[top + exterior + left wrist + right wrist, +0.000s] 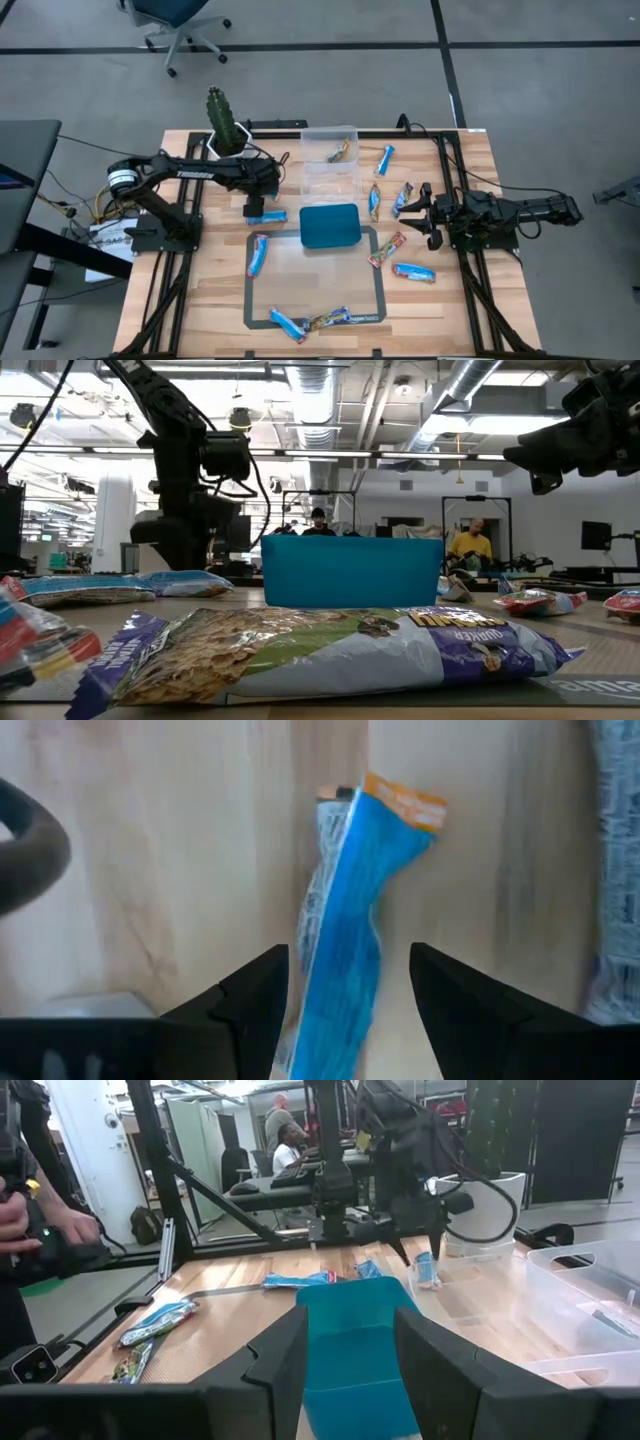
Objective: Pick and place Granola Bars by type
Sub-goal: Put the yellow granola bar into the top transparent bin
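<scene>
The left gripper (254, 211) is at about nine o'clock from the teal tray (330, 226), pointing down at the wooden table (200, 300). Its two fingers (255, 1005) are spread apart. A blue granola bar (345, 930) lies flat on the table right in the gap between them. The fingers stand on each side of the bar, and the wrist view shows a gap on both sides, so they are not squeezing it. From above, this bar (268, 216) sits just beside the tray's nine o'clock side.

The right gripper (428, 214) waits at about three o'clock from the tray, well apart from it. Its fingers (275, 1370) are apart with nothing between them. A bar (403, 199) lies close to it, toward the tray.

More bars are scattered around. One blue bar (258, 255) lies at about seven o'clock from the tray. Two (288, 324) lie near the front edge at six o'clock. One bar (338, 152) rests inside the clear bin (330, 135) at twelve o'clock. A red one (387, 249) and a blue one (413, 271) lie at about four o'clock.
</scene>
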Action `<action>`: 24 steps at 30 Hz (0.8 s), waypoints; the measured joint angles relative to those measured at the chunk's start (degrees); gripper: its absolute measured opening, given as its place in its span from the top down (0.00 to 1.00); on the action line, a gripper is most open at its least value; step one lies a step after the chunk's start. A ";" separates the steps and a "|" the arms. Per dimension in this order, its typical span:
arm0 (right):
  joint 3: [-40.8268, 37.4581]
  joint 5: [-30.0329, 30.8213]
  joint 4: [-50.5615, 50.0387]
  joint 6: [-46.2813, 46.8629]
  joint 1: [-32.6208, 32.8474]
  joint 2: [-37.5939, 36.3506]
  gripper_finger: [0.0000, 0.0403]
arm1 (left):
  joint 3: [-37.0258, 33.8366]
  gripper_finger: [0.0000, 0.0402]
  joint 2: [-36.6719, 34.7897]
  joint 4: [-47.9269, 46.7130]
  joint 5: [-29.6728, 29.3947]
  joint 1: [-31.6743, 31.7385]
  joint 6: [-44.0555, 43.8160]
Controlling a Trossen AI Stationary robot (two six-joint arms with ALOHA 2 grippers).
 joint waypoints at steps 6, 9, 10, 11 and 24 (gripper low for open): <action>0.00 0.02 -0.09 0.00 0.00 0.00 0.64 | 0.02 0.55 1.91 0.75 0.32 0.11 -0.40; 0.00 0.01 -0.12 0.00 0.00 0.00 0.64 | 0.02 0.61 1.91 0.89 0.35 0.08 -0.50; 0.01 0.00 -0.12 0.00 0.01 0.01 0.64 | 0.02 0.63 1.91 0.91 0.34 0.11 -0.67; 0.00 0.00 -0.12 0.00 0.00 0.00 0.64 | 0.02 0.65 1.91 0.93 0.30 0.15 -0.70; 0.01 0.00 -0.12 0.00 0.00 0.00 0.64 | 0.02 0.91 1.38 0.92 0.23 0.24 -4.50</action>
